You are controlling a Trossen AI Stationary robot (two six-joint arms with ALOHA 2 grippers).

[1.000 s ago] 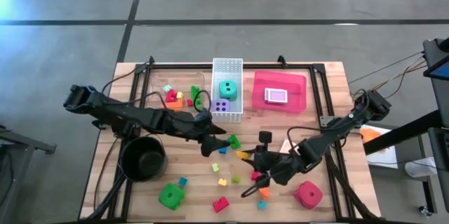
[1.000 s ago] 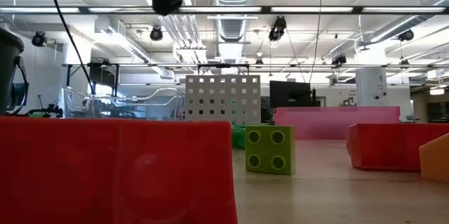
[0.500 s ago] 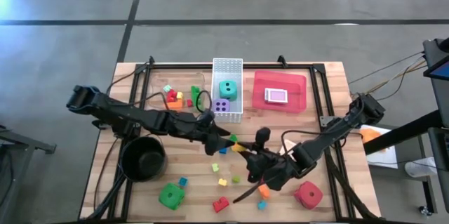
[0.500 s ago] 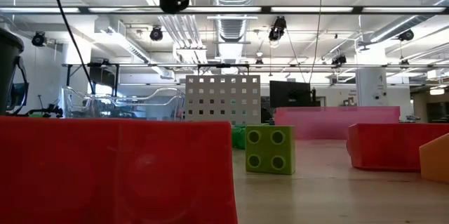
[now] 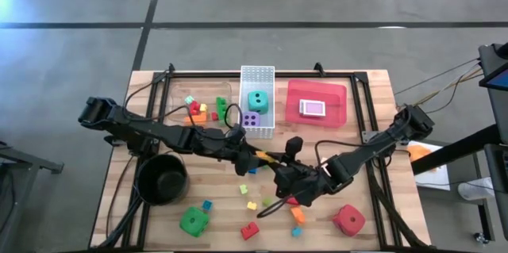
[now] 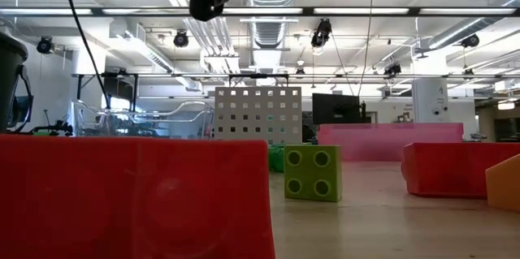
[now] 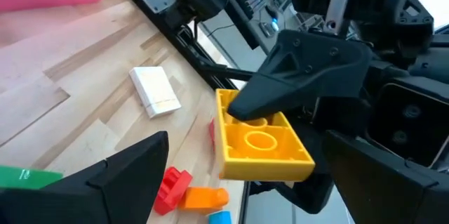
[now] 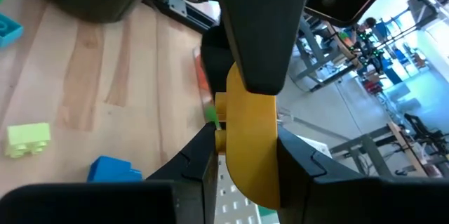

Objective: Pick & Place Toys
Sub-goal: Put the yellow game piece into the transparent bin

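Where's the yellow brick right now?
The yellow brick is off the table, clamped in the right pincer at mid-table in the high view, just in front of the white basket, facing the open left pincer.

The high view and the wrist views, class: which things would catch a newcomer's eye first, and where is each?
A yellow brick is pinched in the right tool above mid-table, with the open left tool facing it. The white basket at the back edge holds a teal die and a purple die. Loose bricks, a green die and a red die lie along the front.
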